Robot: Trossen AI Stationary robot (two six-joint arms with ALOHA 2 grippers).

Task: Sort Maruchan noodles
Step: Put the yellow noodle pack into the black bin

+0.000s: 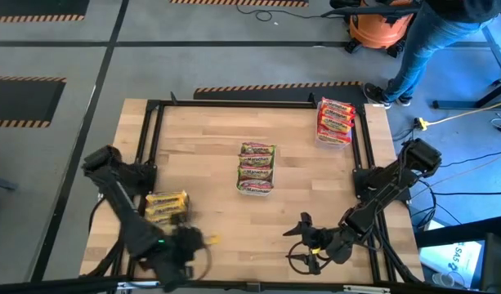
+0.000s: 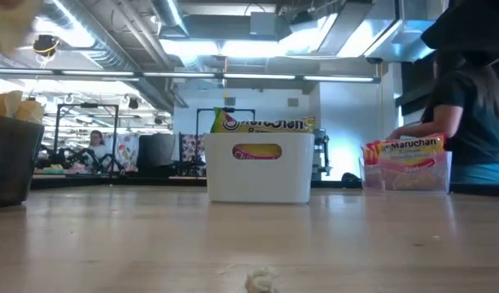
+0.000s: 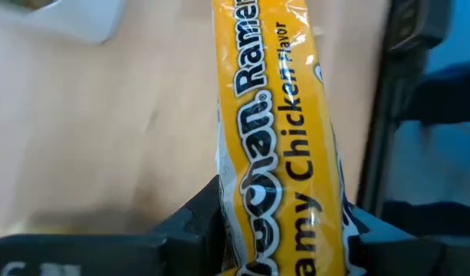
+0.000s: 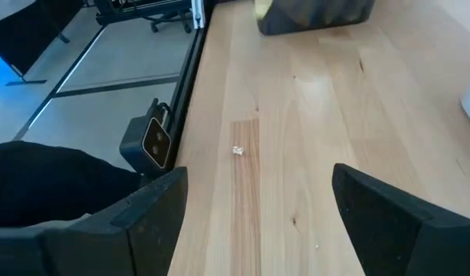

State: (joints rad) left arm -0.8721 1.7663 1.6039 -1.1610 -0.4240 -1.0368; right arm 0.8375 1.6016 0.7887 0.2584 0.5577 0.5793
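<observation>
Yellow Maruchan packets (image 1: 166, 206) lie in a dark tray (image 2: 9, 159) at the table's left. Green ones (image 1: 256, 167) sit in the white tray (image 2: 257, 175) at the centre, and red ones (image 1: 335, 121) fill the clear tray (image 2: 408, 167) at the far right. My left gripper (image 1: 191, 241) is near the near edge, just right of the dark tray, shut on one yellow Creamy Chicken packet (image 3: 277, 115). My right gripper (image 1: 303, 242) hovers open near the near edge, right of centre, over bare wood (image 4: 258, 215). My left gripper pinches the yellow packet between its two fingers (image 3: 196, 230), at one end of the packet (image 3: 288, 222). The packet runs straight out ahead of the fingers. It appears lifted clear of the table, showing as a yellow blur (image 2: 9, 24) high in the low view.
A black metal frame (image 1: 152, 122) rims the table. A small crumb (image 2: 261, 281) lies on the wood near the near edge. Bare wood lies between the trays. A person (image 1: 430, 49) stands beyond the far right corner, by an orange vacuum (image 1: 381, 28).
</observation>
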